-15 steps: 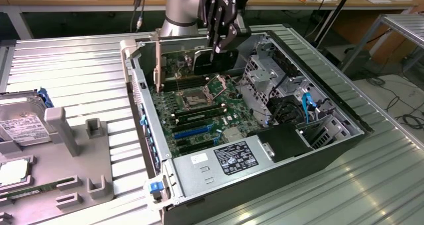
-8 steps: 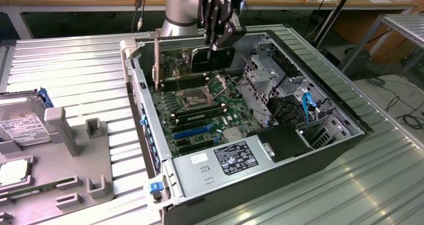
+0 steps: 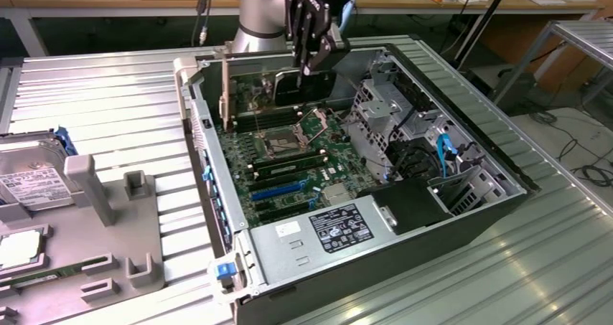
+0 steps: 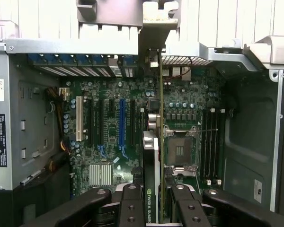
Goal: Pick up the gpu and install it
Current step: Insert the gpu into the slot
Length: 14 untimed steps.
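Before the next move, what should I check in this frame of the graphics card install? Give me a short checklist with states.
1. Grip on the graphics card, clamped in the gripper: ok.
2. Card positioned over the motherboard of the open case: ok.
3. Card fully seated in a slot: not yet.
4. Card edge lined up with a slot: cannot tell; the card hides what lies under it.
5. The blue slot and its neighbours free of other cards: ok.
6. The card's metal bracket turned toward the case's rear wall: ok.
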Motion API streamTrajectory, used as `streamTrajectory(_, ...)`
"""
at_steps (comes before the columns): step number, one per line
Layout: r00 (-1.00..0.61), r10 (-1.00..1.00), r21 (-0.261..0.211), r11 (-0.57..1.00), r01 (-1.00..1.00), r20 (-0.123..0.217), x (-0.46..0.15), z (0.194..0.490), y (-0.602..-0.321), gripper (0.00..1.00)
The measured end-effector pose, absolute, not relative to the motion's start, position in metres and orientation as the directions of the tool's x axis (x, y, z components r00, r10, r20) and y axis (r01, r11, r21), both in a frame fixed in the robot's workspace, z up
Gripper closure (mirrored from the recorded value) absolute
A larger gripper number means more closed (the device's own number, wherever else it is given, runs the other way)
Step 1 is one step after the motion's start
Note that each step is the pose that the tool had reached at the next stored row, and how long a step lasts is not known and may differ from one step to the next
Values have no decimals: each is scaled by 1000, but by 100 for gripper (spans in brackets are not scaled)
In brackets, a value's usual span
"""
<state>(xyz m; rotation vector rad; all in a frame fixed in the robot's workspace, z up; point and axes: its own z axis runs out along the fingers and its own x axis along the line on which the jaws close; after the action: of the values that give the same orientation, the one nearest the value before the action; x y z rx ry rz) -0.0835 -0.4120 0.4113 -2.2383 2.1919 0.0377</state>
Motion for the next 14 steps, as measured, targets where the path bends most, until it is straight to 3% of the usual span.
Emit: streamTrajectory(14, 21, -1000, 0, -21, -1000, -23, -84, 381, -412, 73)
